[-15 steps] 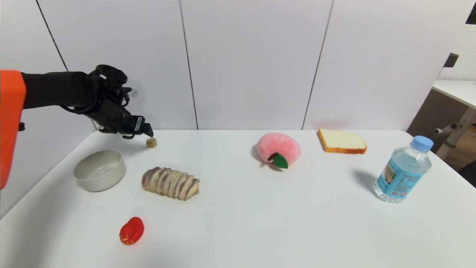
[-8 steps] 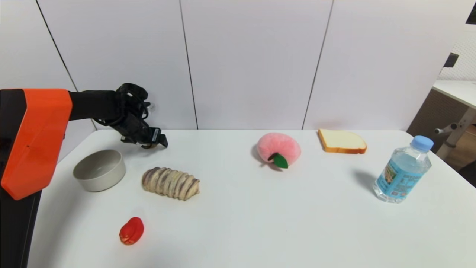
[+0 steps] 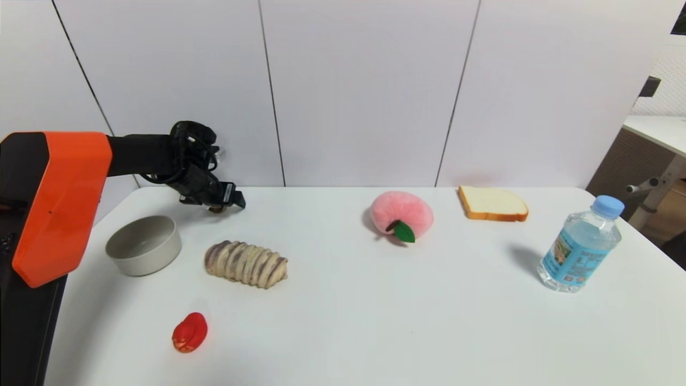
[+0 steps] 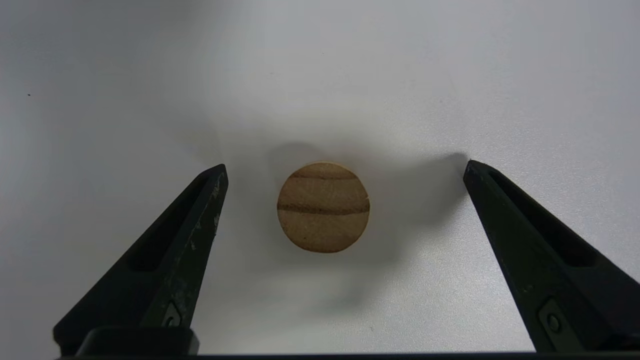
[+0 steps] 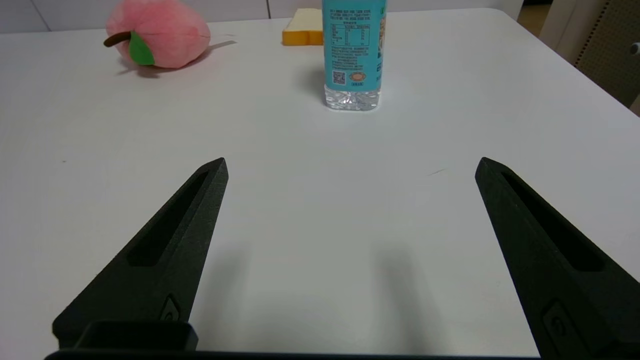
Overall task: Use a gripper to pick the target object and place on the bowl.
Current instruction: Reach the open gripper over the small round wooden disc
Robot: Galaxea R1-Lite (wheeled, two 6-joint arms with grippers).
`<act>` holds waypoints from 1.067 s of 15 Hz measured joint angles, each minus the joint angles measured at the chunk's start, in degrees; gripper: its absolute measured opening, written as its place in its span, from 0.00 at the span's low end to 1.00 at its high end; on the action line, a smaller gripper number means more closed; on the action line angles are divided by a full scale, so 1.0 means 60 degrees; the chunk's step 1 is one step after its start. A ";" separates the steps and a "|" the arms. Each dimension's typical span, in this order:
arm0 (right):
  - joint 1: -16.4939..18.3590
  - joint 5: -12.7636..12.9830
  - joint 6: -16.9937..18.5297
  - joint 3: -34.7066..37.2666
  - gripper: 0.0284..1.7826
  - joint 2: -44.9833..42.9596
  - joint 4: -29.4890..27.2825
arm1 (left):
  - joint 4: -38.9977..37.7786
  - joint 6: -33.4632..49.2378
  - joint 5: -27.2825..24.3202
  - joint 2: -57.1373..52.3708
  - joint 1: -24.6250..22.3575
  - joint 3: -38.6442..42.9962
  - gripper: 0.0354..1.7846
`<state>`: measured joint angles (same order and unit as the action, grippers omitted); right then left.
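- Target object (image 4: 323, 207): a small tan wooden disc with darker grain bands across its round top, lying flat on the white table (image 3: 375, 300) near the back-left edge, beyond the bowl (image 3: 143, 244) and the striped bread roll (image 3: 246, 263).
- A second ago the left hand (image 3: 221, 202) hung just to the left of the disc; now it has swung over and come down around it, so the head view shows only a sliver of tan beneath the black tips.
- The left wrist view shows the left hand released, its fingers (image 4: 200, 210) spread wide on either side of the disc, not touching it.
- My judgement: the approach is done, and closing the fingers is what remains before the lift toward the bowl.
- The right hand (image 5: 350, 200) hangs open above bare table, near the water bottle (image 5: 354, 50), and is idle.
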<state>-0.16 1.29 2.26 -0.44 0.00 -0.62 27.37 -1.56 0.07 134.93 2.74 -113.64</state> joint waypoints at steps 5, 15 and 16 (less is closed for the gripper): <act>0.0004 0.0000 0.0004 0.0000 0.96 0.0000 0.0000 | 0.0073 -0.0018 0.0018 -0.0124 -0.0008 -0.0024 0.94; 0.0000 0.0000 0.0000 0.0000 0.96 0.0000 0.0000 | 0.0102 -0.0010 0.0004 -0.0181 -0.0026 -0.0028 0.71; 0.0000 0.0004 0.0000 0.0000 0.96 0.0000 0.0004 | 0.0102 -0.0014 0.0000 -0.0171 -0.0030 -0.0028 0.63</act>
<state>-0.16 1.32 2.26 -0.44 0.00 -0.60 27.98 -1.65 0.07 133.90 2.56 -113.81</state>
